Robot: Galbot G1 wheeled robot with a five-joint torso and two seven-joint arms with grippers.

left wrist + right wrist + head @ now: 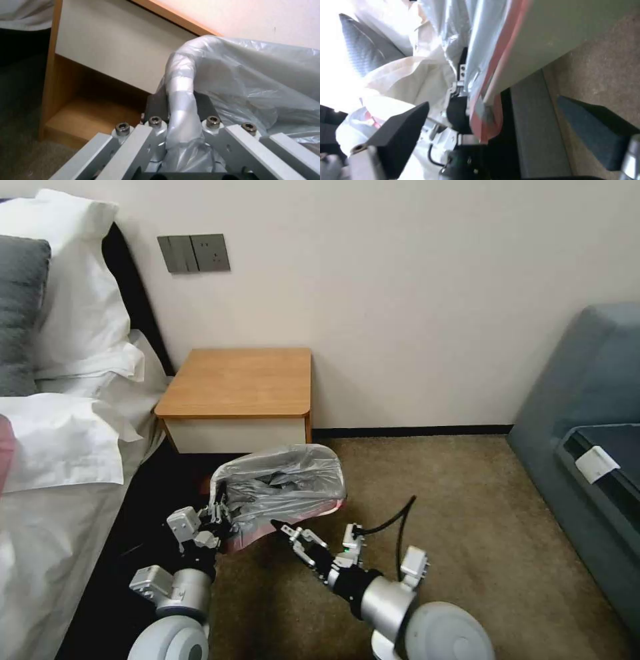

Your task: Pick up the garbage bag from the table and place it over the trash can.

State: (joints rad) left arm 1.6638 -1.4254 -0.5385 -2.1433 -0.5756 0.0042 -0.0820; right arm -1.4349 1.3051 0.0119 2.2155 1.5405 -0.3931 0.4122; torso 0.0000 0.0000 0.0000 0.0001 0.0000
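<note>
The garbage bag (pixel 283 483), grey and crinkly with a pink-red rim (pixel 488 110), is draped over the trash can (pixel 553 35), which stands on the carpet in front of the table (pixel 237 380). My left gripper (pixel 219 517) is at the can's near left corner. In the left wrist view the left gripper (pixel 180 100) is shut on the bag-covered rim, one finger (pixel 156 105) on each side. My right gripper (pixel 287 530) is open at the can's near side. Its dark fingers (pixel 403 130) stand wide apart around the bag's pink hem without touching it.
A bed with white pillows (pixel 73 333) is on the left, close to my left arm. A grey-blue sofa (pixel 593 433) fills the right side. Brown carpet (pixel 453 513) lies open between can and sofa. The table's lower shelf (pixel 86 117) is just behind the can.
</note>
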